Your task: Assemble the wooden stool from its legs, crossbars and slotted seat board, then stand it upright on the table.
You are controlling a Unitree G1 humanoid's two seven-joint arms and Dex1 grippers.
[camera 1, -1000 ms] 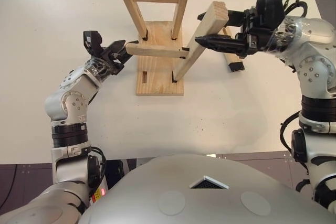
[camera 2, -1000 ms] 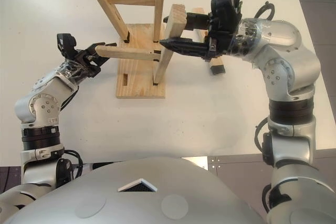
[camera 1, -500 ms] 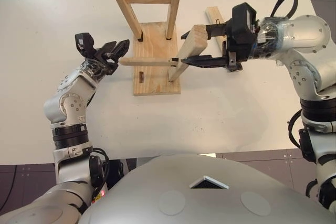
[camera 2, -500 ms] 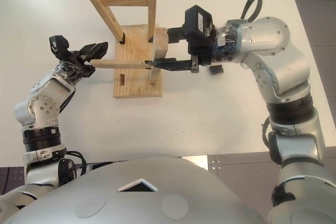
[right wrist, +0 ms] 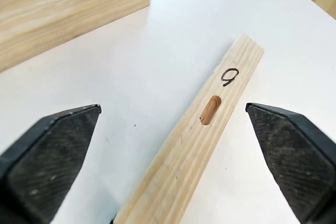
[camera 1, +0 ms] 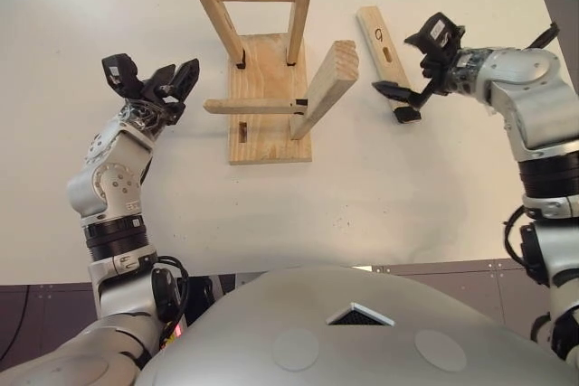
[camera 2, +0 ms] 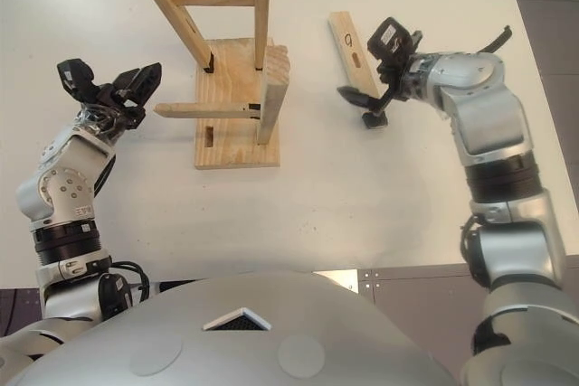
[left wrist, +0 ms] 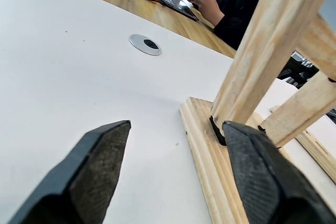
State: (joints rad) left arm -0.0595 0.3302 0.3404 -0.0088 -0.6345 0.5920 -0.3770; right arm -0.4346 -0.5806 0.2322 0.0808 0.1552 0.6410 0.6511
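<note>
Wooden seat lies flat on the desk. Left of it, my left end effector has let go of the crossbar and gapes open. On it, the third leg stands unaided, tilted. Right of it, my right end effector, open, has backed over the loose slotted piece, likely next to fit.

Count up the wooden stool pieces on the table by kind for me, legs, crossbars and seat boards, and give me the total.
Legs: 4
Crossbars: 2
Seat board: 1
Total: 7 pieces
</note>
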